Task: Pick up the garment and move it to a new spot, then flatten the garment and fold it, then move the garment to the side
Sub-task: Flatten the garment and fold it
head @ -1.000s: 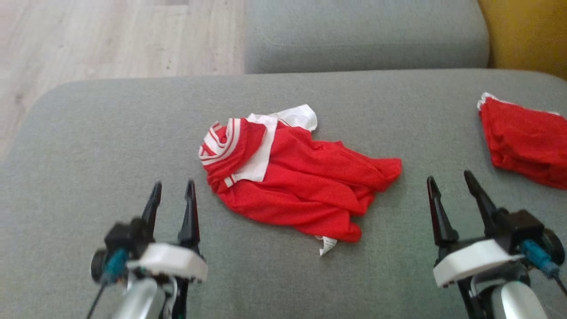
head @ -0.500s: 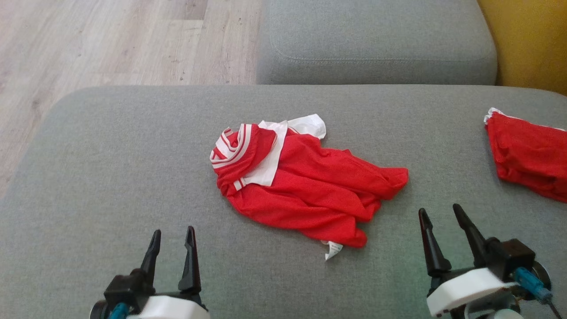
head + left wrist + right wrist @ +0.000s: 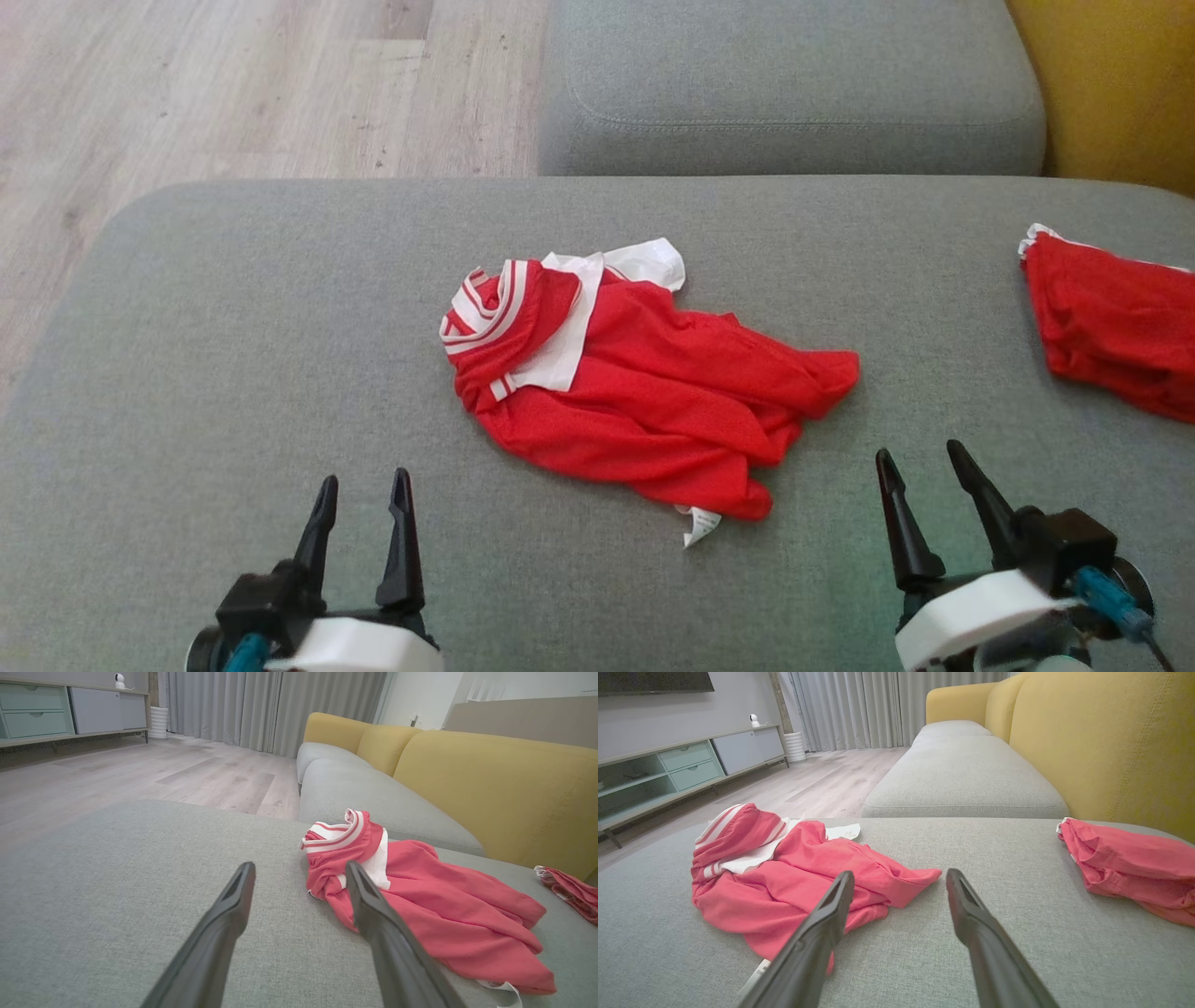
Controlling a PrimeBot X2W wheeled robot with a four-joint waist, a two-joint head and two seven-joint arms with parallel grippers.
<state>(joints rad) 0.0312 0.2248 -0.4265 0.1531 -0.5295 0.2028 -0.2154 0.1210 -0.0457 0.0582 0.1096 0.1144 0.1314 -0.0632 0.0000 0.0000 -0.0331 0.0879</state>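
Observation:
A crumpled red garment (image 3: 644,383) with white striped trim lies in the middle of the grey sofa cushion (image 3: 233,355); a white label sticks out at its near edge. It also shows in the left wrist view (image 3: 444,905) and the right wrist view (image 3: 794,877). My left gripper (image 3: 364,485) hovers open at the lower left, short of the garment's collar end. At the lower right my right gripper (image 3: 920,462) is open too, just right of the garment's hem. Nothing is between either pair of fingers.
A second red garment (image 3: 1116,322) lies at the cushion's right edge. Another grey seat cushion (image 3: 794,84) sits beyond, with the yellow backrest (image 3: 1111,84) at the right. Wooden floor (image 3: 233,84) lies past the cushion's far left edge.
Over the second, the whole head view has shifted, so the camera moved. Both grippers sit lower in the picture than before, still open. The garment lies as it did.

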